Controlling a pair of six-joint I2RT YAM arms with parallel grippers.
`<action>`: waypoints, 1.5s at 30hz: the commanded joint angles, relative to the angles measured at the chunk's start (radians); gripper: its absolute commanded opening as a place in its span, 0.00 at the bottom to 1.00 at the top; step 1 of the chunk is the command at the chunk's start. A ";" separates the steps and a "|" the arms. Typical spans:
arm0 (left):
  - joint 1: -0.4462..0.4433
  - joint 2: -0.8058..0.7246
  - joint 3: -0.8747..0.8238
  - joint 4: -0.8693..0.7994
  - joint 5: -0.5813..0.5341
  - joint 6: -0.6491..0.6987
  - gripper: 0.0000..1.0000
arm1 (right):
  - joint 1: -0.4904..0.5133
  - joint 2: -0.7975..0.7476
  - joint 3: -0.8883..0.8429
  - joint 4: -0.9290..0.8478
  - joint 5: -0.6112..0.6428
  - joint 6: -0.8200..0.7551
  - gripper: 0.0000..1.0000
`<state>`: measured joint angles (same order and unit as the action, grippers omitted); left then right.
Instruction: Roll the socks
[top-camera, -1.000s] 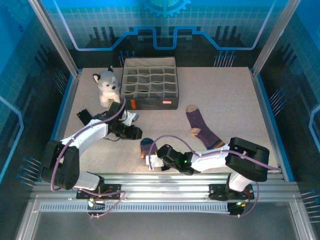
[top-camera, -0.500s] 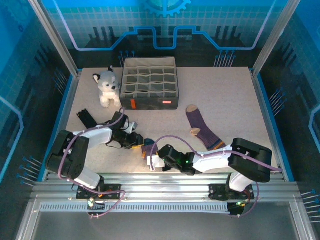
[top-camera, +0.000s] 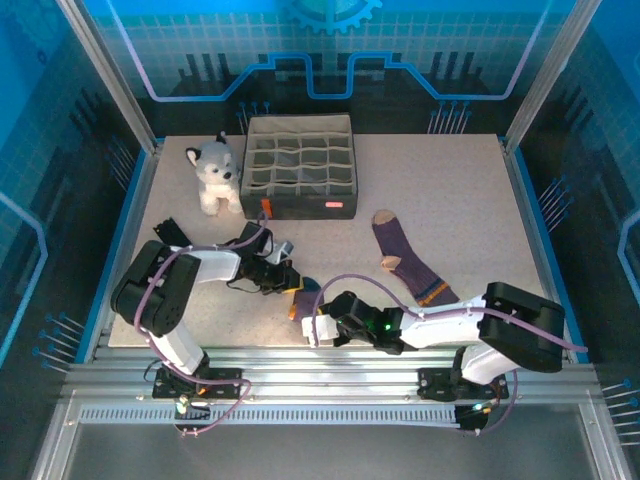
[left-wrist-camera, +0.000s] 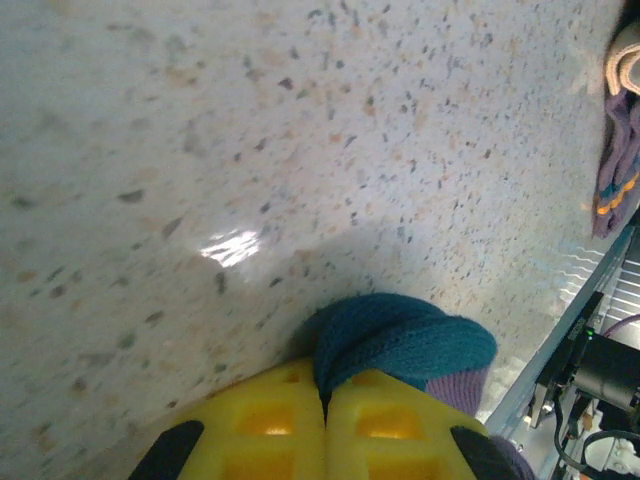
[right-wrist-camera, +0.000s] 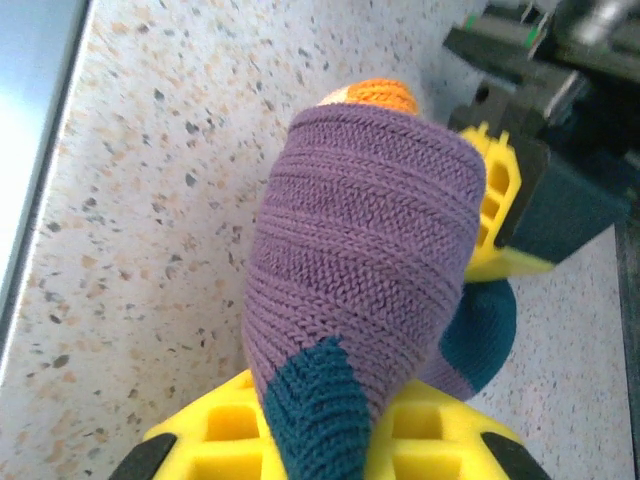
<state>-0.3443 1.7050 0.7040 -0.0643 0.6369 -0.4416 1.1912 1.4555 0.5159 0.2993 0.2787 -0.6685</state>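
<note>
The left pincer (left-wrist-camera: 323, 388) and right pincer (right-wrist-camera: 322, 412) both pinch the navy-toed sock (right-wrist-camera: 360, 250); tan-toed sock (top-camera: 406, 256), husky (top-camera: 213, 175) and box (top-camera: 300, 207) lie apart.

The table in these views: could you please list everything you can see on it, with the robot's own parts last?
navy-toed sock: one, purple with navy toe and orange cuff, bunched up near the front edge between both grippers.
tan-toed sock: one, purple with tan toe and heel, lying flat right of centre.
plush husky: one, grey and white, back left, beside the box.
organiser box: one, grey, many compartments, back centre.
table: one, speckled beige.
left gripper: one, yellow fingers, shut on the navy-toed sock's toe.
right gripper: one, yellow fingers, shut on the navy-toed sock.
</note>
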 joint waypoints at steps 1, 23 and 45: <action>-0.014 0.039 0.047 0.067 0.027 0.039 0.00 | 0.008 -0.035 -0.010 0.002 -0.130 -0.030 0.00; -0.023 0.110 0.099 0.064 0.003 0.107 0.00 | -0.193 0.264 0.405 -0.635 -0.791 0.192 0.00; 0.064 -0.015 0.235 -0.238 -0.052 0.343 0.30 | -0.279 0.392 0.495 -0.744 -0.754 0.333 0.00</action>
<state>-0.3168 1.7252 0.9062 -0.2066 0.6064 -0.1780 0.9211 1.8023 1.0164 -0.3443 -0.4805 -0.3584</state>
